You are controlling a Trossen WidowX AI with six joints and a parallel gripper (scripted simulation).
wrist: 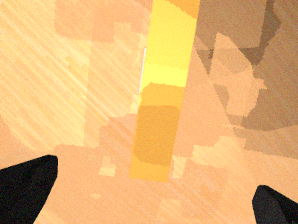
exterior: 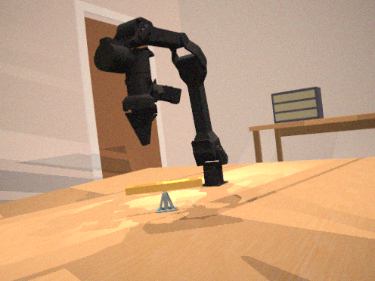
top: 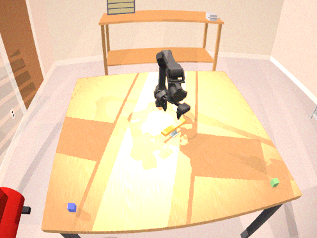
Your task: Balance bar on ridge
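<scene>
The long flat yellow bar (top: 173, 126) (exterior: 163, 186) (wrist: 162, 95) lies across the grey ridge (top: 174, 133) (exterior: 166, 204), and the black tool (top: 172, 112) (exterior: 145, 144) (wrist: 157, 181), almost fully open and holding nothing, points down above the wood-grained bench (top: 147, 192) (exterior: 189, 249) (wrist: 45, 100).

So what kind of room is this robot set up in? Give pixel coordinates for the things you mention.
Possibly a workshop or lab room: a robot arm (top: 170, 68) (exterior: 198, 98) stands on a wooden table (top: 144, 198) (exterior: 189, 249), with a shelved bench (top: 160, 16) (exterior: 333, 121) behind.

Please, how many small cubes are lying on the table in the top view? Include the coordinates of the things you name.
2. A blue cube (top: 71, 207) is near the front left corner, and a green cube (top: 274, 182) near the front right. The arm could hide another.
</scene>
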